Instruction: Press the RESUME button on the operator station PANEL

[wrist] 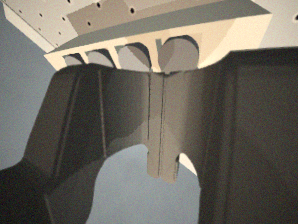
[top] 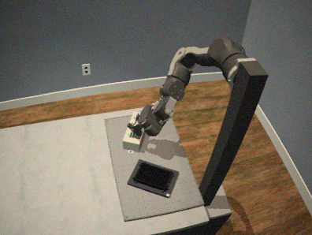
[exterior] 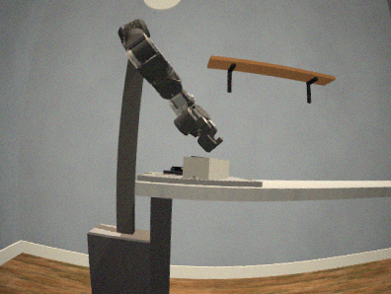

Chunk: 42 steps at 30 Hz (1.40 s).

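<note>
Hovering clenched gripper [exterior: 211, 143] just above PANEL [exterior: 205, 168], green lamp [top: 128, 134] lit; guessing next is backing off.

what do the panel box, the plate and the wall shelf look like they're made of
Panel box: looks like cream painted metal or plastic, matt; flat even faces, sharp edges, no shine. It could be either.
Plate: seems black moulded plastic, matt; a dense grid of small wells in a dark frame.
Wall shelf: probably wood, with an orange-brown satin finish, on two dark brackets that look like metal.
</note>
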Available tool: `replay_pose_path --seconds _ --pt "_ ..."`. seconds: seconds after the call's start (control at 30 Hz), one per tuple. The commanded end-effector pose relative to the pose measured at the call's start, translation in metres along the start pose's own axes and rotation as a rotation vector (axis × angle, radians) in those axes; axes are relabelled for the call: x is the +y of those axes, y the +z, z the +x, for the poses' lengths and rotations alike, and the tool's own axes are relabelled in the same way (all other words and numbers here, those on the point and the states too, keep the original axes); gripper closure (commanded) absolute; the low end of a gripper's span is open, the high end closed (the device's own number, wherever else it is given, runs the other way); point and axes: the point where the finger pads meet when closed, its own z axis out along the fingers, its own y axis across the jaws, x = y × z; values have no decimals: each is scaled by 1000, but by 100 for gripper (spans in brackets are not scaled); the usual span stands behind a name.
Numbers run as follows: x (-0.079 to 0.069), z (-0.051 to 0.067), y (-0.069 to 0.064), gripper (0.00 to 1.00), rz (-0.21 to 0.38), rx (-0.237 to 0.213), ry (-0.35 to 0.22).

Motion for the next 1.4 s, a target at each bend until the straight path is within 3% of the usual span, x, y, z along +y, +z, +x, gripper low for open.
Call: replay_pose_path --seconds 0.0,0.17,0.33,1.37 --pt "2 -1 0 100 -8 -2 3" --pt "2 -1 0 100 -8 -2 3" --pt "1 -27 -31 100 -2 0 1" --pt "1 -27 -31 100 -2 0 1"
